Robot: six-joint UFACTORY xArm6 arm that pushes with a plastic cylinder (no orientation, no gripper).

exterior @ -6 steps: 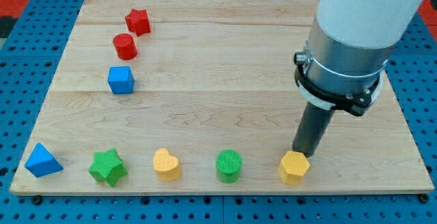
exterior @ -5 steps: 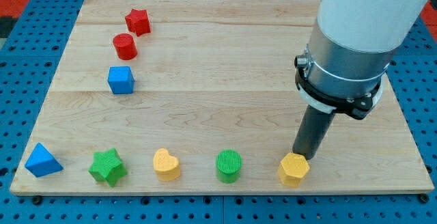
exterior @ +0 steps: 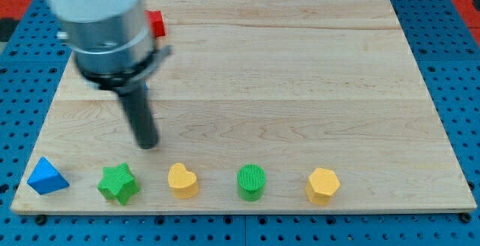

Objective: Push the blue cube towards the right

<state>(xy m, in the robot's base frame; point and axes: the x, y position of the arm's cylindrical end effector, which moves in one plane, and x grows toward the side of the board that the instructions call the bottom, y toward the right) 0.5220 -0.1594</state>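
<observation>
The blue cube barely shows in the camera view; the arm's grey body and dark rod cover most of the spot at the view's upper left where it stands. My tip (exterior: 148, 145) moves fast, low over the wooden board (exterior: 300, 88) at the view's left, just above the gap between the green star (exterior: 118, 183) and the yellow heart (exterior: 182, 180). It touches no visible block.
A red star (exterior: 157, 23) peeks out to the right of the arm near the view's top. Along the view's bottom lie a blue pyramid (exterior: 46, 176), the green star, the yellow heart, a green cylinder (exterior: 251, 181) and a yellow hexagon (exterior: 322, 185).
The arm has swung from the view's right, beside the yellow hexagon, across to the view's left. It now covers the red cylinder and most of the blue cube. The bottom row has not moved.
</observation>
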